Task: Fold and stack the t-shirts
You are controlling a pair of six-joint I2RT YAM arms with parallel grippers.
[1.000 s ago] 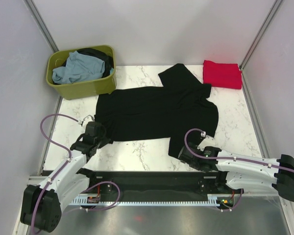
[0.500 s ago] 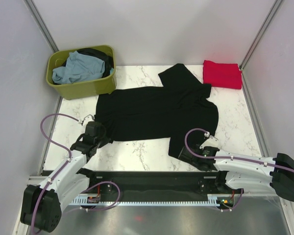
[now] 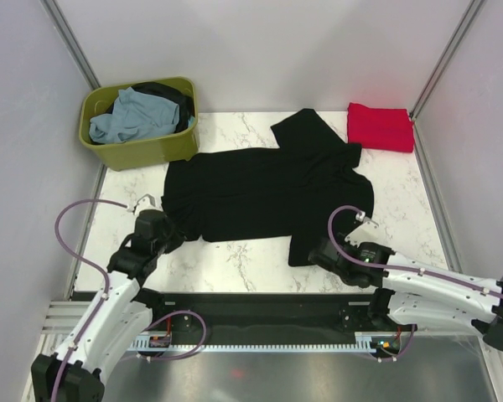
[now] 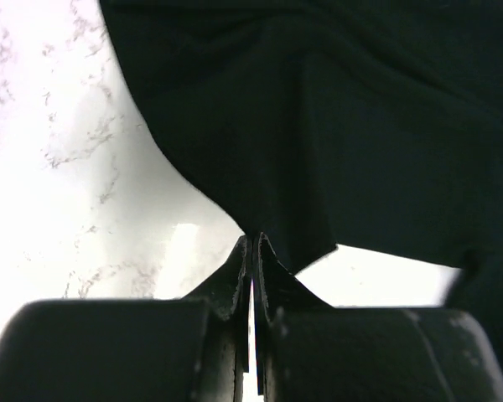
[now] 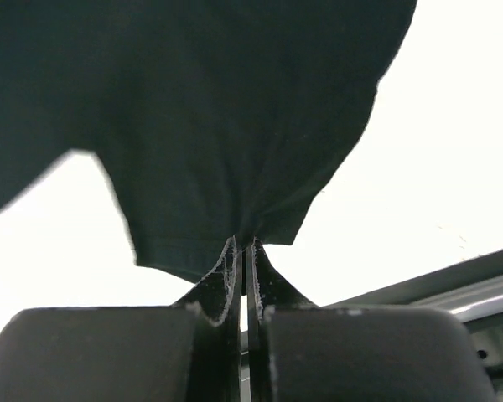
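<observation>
— Pincers?
— Left pincer (image 4: 251, 243) clenched on the black shirt's (image 3: 260, 193) near hem corner, right pincer on its near sleeve.
— The shirt?
— Spread on the bench (image 3: 235, 258), just right of the tub (image 3: 142, 149); red shirt (image 3: 380, 127) far right of it.

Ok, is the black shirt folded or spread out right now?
Spread out: the black t-shirt lies opened out across the table, both sleeves showing.

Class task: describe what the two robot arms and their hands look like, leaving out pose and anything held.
Both the left arm and right arm have white shells with black joints. A purple cable loops beside each. The left hand and right hand are black, with two flat fingers tapering to thin tips; the right's edges look whitish.
</observation>
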